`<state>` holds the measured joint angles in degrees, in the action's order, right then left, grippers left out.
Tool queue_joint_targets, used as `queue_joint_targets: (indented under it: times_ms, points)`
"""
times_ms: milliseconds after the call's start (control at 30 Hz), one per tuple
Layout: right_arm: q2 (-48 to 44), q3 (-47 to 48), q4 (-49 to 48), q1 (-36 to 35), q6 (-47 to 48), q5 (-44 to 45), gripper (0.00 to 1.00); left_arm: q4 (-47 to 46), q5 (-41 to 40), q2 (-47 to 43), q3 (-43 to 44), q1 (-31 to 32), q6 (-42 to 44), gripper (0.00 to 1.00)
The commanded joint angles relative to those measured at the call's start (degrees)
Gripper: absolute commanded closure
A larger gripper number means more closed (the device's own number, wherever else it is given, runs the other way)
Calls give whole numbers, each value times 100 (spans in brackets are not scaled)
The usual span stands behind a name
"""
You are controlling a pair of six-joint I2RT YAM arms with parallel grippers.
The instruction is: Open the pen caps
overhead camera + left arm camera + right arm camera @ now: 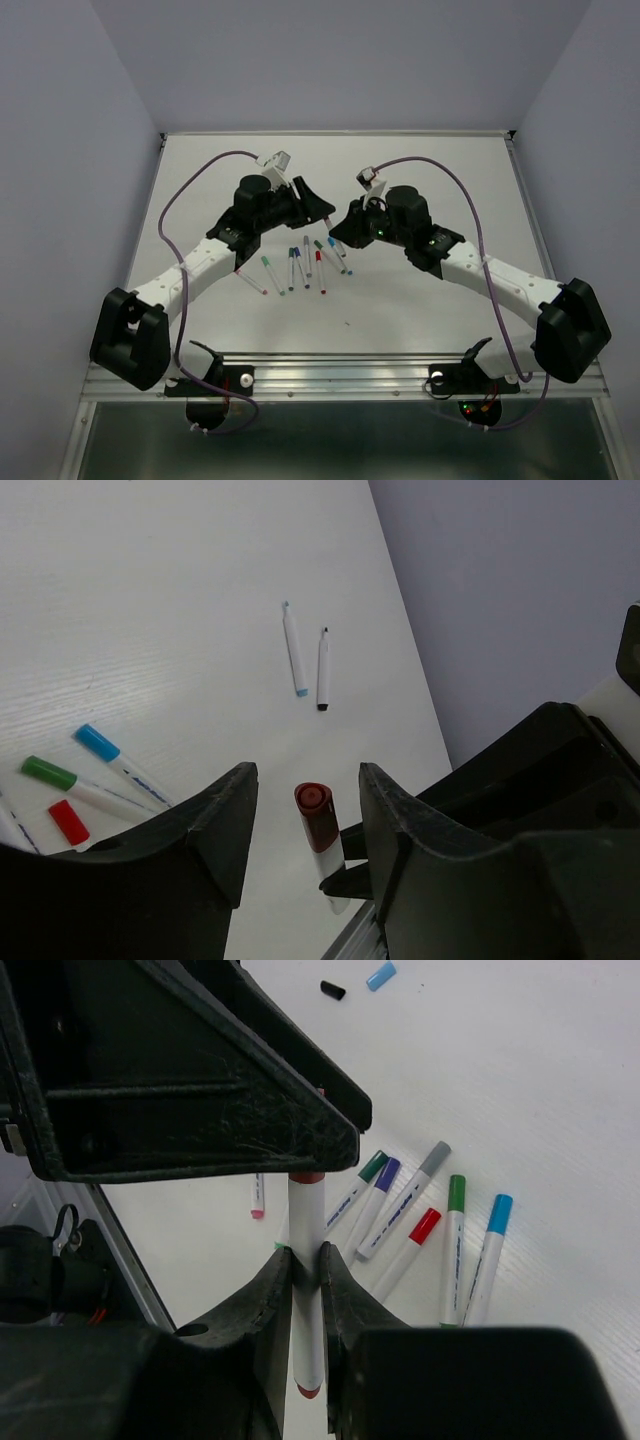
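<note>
- the thin white-barrelled marker pen [307,1215] is clamped at mid-barrel in the right gripper [305,1260], whose jaws are closed tight on it. it is lifted off the white surface [150,600].
- in the right wrist view the pen's long axis runs from 6 to 12 o'clock, and the capped end at 12 disappears under the black fingers of the other arm.
- that end carries the dark red cylindrical plastic cap [315,820], seated on the barrel, so it is not yet pulled.
- the left gripper [307,785] straddles the cap with its jaws apart. in the left wrist view one finger stands at 9 o'clock of the cap and the other at 3 o'clock, each with a sliver of gap.
- the cap faces the left wrist camera nearly end-on, with the barrel running away toward 6 o'clock. i judge a pull should go straight back along that axis once the jaws pinch.
- the left arm is the nearer one to the cap, and in the top view the two grippers meet above the middle of the surface.
- a row of capped pens [405,1225] in green, purple, grey, red and light blue lies at 3 o'clock of the held pen.
- two uncapped pens [294,650] lie close together at 12 o'clock in the left wrist view.
</note>
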<state>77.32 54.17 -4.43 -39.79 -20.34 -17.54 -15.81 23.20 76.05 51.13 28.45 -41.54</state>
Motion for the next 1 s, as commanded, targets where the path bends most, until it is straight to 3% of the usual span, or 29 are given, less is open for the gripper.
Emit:
queue_joint_targets:
  times_ms: [0, 100, 167, 200, 400, 467, 733, 967]
  points:
    - [73, 357, -340, -20, -49, 31, 99, -431, 141, 24, 151, 64, -82, 46]
    - [73, 366, -340, -20, -32, 93, 99, -431, 115, 33, 151, 64, -91, 62]
    - [64, 349, -331, -20, -14, 93, 99, -431, 36, 24, 151, 73, -144, 67]
    - [64, 340, -340, -20, -14, 75, 99, -431, 27, 24, 151, 73, -144, 76]
    - [20, 155, -269, -20, 30, -100, 99, -273, -255, 6, 177, 73, -153, 90]
    - [11, 59, -164, -20, 39, -284, 99, -203, -421, 6, 221, 73, -144, 100]
    - [-24, -512, -67, -72, 21, -2190, 99, 43, -1590, 243, 695, -14, 5, 100]
    - [-410, -1365, -199, -363, -172, -2710, 99, 184, -1696, 736, 1329, -682, 58, 100]
